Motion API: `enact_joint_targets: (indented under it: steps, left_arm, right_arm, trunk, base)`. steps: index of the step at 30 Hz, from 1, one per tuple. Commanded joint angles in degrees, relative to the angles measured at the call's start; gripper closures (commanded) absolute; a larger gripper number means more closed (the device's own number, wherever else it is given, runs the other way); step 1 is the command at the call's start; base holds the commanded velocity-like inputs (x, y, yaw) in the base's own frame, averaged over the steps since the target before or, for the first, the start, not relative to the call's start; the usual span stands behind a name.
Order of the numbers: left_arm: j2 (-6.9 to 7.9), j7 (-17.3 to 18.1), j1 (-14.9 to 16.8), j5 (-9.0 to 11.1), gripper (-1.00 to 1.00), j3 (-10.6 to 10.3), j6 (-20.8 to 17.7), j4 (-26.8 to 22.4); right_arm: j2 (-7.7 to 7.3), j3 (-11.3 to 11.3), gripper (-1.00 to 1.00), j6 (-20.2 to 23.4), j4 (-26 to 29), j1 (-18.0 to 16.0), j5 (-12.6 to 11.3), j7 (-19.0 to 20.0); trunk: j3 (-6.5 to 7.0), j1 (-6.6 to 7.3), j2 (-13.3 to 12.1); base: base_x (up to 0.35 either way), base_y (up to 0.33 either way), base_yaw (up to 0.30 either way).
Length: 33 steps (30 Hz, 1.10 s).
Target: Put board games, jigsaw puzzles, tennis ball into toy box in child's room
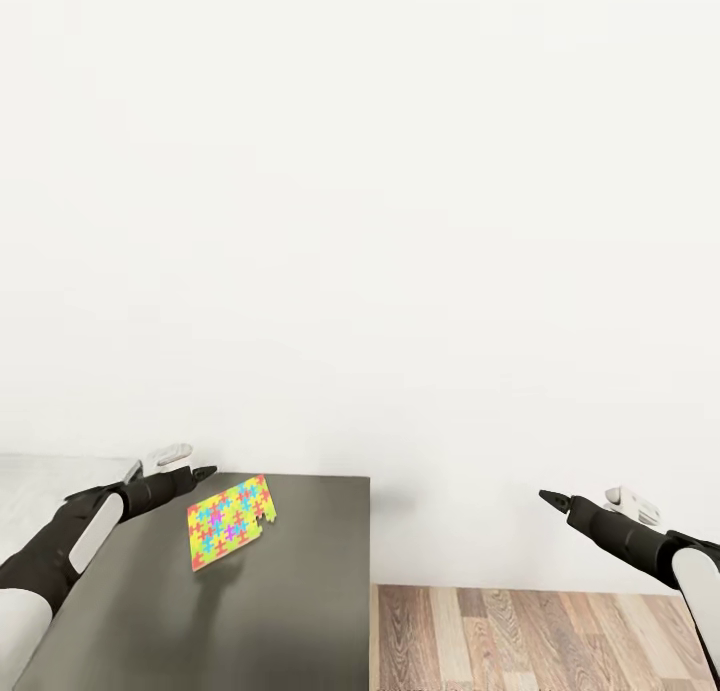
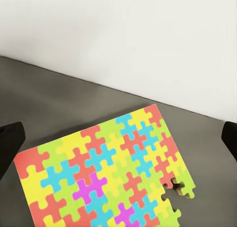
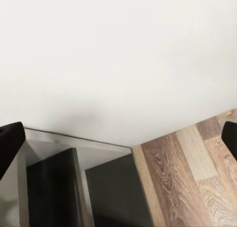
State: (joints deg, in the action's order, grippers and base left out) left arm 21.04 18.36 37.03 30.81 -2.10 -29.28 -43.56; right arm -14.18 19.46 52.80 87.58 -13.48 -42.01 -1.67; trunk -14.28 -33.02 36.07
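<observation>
Bright jigsaw puzzle sheet at lower left, flat on dark grey tabletop. Left gripper just beside it, spread wide to grab. Right gripper waiting over floor, also spread.

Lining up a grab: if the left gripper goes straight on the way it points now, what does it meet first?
Probably the jigsaw puzzle: in the left wrist view it lies between the open fingers of the left gripper, on the dark surface. Beyond it is the white wall. Depth is unclear.
</observation>
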Motion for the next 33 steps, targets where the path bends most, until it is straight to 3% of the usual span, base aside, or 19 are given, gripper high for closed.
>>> enact_joint_targets:
  steps: [1, 7, 11, 17, 22, 33]
  left_arm:
    - [0.06, -0.1, 0.0, 0.4, -1.0, -0.1, -0.3, 0.0]
    - [-0.01, -0.1, 0.1, 0.5, -1.0, -0.1, 0.3, -0.1]
    - [-0.22, -0.3, 0.0, 0.5, -1.0, -0.2, 4.3, -0.1]
    - [-0.29, -3.4, 0.1, 0.6, -1.0, -0.1, 6.4, 0.0]
    - [-0.36, -6.2, 0.0, 0.7, -1.0, -0.1, 6.9, 0.0]
    - [-0.39, -7.0, 0.0, 0.6, -1.0, -0.1, 7.0, 0.0]
  right_arm:
    - [0.0, 0.0, -1.0, 0.3, 0.0, -0.1, -0.3, -0.2]
    - [0.04, 0.0, -1.0, 0.2, 0.0, -0.1, -0.3, -0.2]
    - [0.09, 0.0, -1.0, 0.2, 0.0, -0.1, -0.3, -0.2]
    - [0.19, 0.0, -1.0, 0.2, 0.1, -0.1, -0.3, -0.2]
    - [0.2, 0.0, -1.0, 0.2, 0.1, -0.1, -0.3, -0.2]
    - [0.27, 0.0, -1.0, 0.2, 0.1, -0.1, -0.3, -0.2]
  trunk:
    - [-0.19, -0.02, 0.1]
    - [-0.75, -0.02, 0.1]
    - [-1.13, -0.02, 0.1]
    - [-1.7, -0.02, 0.1]
    - [-2.17, -0.02, 0.1]
    - [-3.21, -0.02, 0.1]
  base:
    - [0.0, 0.0, 0.0]
    - [0.0, 0.0, 0.0]
    - [0.0, 0.0, 0.0]
    - [0.0, 0.0, 0.0]
    - [0.0, 0.0, 0.0]
    - [0.0, 0.0, 0.0]
